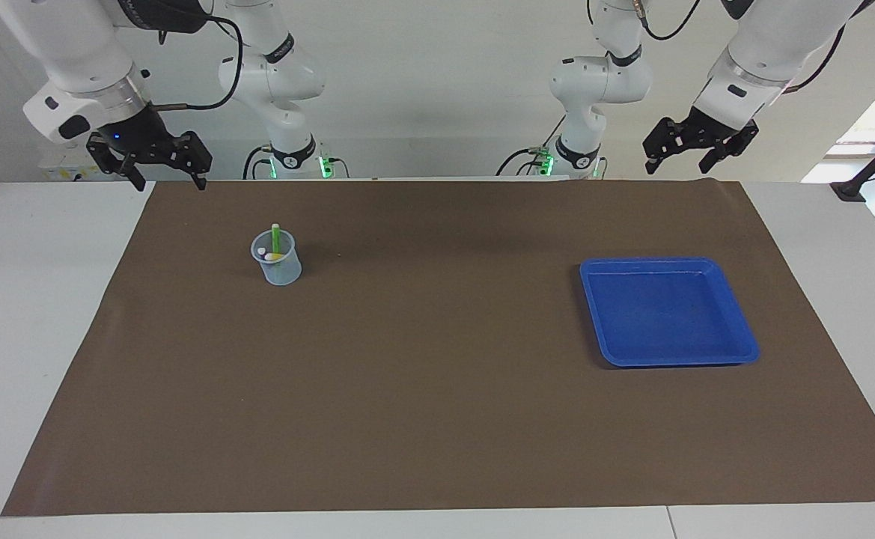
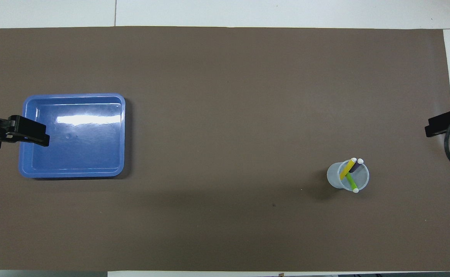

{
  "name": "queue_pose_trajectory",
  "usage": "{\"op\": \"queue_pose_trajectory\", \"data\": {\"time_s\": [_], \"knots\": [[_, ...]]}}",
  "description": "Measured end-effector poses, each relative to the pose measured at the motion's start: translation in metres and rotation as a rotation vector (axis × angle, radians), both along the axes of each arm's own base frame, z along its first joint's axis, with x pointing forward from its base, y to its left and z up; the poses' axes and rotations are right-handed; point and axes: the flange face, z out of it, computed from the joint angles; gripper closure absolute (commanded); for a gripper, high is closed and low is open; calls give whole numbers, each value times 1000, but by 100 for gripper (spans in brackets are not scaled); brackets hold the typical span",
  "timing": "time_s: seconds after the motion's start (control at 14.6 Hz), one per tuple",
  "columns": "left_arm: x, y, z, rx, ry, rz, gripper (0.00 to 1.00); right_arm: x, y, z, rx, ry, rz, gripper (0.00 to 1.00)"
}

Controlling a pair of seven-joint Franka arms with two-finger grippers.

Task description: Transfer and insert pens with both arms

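A clear plastic cup (image 1: 281,271) stands on the brown mat toward the right arm's end; it also shows in the overhead view (image 2: 334,177). The three pens stand in it with their pale ends up: green pen (image 1: 275,238) (image 2: 350,182), yellow pen (image 2: 347,169), purple pen (image 2: 357,166). My right gripper (image 1: 171,184) (image 2: 438,125) is open and empty, raised over the middle of the mat's edge at its own end, apart from the cup. My left gripper (image 1: 677,166) (image 2: 36,135) is open and empty, raised at its own end. Both arms wait.
A blue shallow tray (image 1: 662,311) (image 2: 74,150) lies on the mat toward the left arm's end, with nothing in it. The brown mat (image 1: 437,389) covers most of the white table (image 1: 33,337).
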Motion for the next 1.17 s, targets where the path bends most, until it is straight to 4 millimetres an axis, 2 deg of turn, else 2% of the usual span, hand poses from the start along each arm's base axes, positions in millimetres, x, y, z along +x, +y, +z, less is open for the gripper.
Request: {"op": "queue_pose_trajectory", "data": {"time_s": [0.41, 0.69, 1.17], "knots": [[0, 0, 0, 0, -2, 1, 0, 1, 2, 2, 5, -15, 4, 0], [0, 0, 0, 0, -2, 1, 0, 7, 2, -9, 4, -40, 6, 0], [0, -1, 0, -1, -3, -1, 0, 6, 0, -6, 4, -45, 1, 0]]}}
